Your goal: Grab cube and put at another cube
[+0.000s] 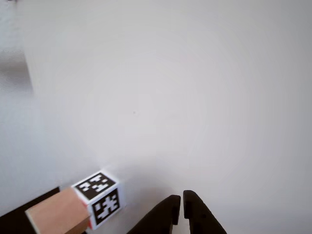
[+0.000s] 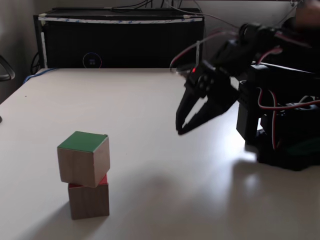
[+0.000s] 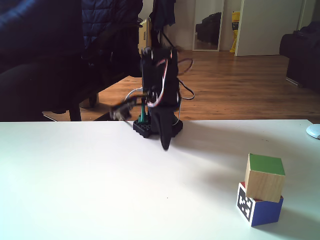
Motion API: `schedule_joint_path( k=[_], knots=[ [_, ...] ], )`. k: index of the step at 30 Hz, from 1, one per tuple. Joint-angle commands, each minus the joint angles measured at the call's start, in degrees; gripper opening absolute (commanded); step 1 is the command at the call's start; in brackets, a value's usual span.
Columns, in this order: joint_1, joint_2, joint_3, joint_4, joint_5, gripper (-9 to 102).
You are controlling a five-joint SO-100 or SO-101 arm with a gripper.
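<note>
Nearest the lens in the other view, the gripper [image 1: 181, 197] shows its fingertips drawn almost together, holding nothing. Well apart from it in a fixed view, the cube [image 2: 83, 158] sits green face up, slightly askew on another cube [image 2: 89, 199]. Rigid, light-looking wood: its flat opposite sides would be the faces to pinch.

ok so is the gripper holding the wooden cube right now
No. In a fixed view the gripper hangs empty above the table, well apart from the wooden cube, which sits stacked on the marker cube.
</note>
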Motion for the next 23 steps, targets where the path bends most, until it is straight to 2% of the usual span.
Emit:
schedule_joint_path(
  k=[1,4,23],
  knots=[
    [0.9,1.0,0.3,-0.5,0.4,0],
    [-1.2,0.9,-0.6,3.3,2.1,0],
    [-1.8,0.9,-0.6,3.3,0.4,0]
  ],
)
